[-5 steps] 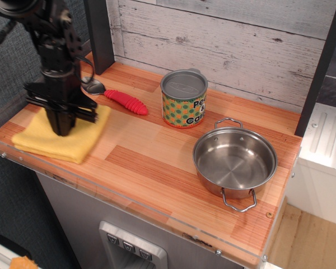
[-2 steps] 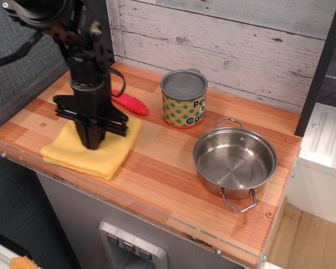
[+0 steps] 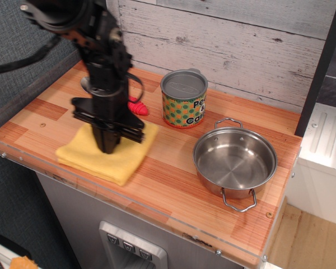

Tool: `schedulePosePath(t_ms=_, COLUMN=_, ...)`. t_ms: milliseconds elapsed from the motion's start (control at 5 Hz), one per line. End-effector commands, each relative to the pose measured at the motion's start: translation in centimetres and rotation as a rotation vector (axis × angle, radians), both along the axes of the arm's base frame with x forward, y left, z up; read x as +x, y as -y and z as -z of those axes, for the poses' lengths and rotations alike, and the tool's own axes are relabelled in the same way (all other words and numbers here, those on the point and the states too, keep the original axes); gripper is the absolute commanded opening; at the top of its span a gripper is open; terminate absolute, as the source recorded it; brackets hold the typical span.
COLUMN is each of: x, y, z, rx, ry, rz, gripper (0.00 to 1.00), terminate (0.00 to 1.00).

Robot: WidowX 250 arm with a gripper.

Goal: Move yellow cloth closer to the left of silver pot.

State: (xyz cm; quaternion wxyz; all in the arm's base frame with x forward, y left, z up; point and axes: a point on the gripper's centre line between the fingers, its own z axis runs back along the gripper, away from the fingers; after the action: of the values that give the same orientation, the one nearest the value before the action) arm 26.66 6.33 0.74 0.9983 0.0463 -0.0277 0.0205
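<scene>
The yellow cloth [image 3: 109, 159] lies folded on the wooden counter, left of centre near the front edge. My black gripper [image 3: 107, 147] points straight down with its fingertips pressed into the cloth's middle, shut on the cloth. The silver pot [image 3: 234, 160] stands empty on the right of the counter, with wire loop handles at front and back. A gap of bare wood separates the cloth's right edge from the pot.
A green-and-orange printed can [image 3: 183, 98] with a grey lid stands behind, between cloth and pot. A red ridged utensil handle [image 3: 136, 107] shows behind the arm. The counter's front edge [image 3: 129, 206] runs just beyond the cloth. A grey plank wall [image 3: 229, 45] backs the counter.
My gripper has moved right across the counter, dragging the yellow cloth with it from the left end toward the pot. The pot and can have not moved.
</scene>
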Motion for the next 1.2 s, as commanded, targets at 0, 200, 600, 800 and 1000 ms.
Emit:
schedulePosePath(t_ms=0, x=-0.5, y=2.6, z=-0.2, rx=-0.017, ry=-0.018, rz=0.047, gripper=0.00, terminate=0.00)
schedulePosePath(t_ms=200, x=-0.7, y=3.2, z=-0.2, rx=-0.010, ry=-0.020, rz=0.051, gripper=0.00, terminate=0.00)
schedulePosePath(t_ms=600, x=-0.8, y=3.7, z=-0.4, rx=-0.010, ry=-0.017, rz=0.053, gripper=0.00, terminate=0.00)
schedulePosePath(t_ms=800, x=-0.8, y=3.8, z=-0.6, rx=-0.017, ry=-0.005, rz=0.046, gripper=0.00, terminate=0.00)
schedulePosePath(t_ms=1000, x=-0.8, y=3.6, z=-1.1, rx=-0.021, ry=0.005, rz=0.032, gripper=0.00, terminate=0.00)
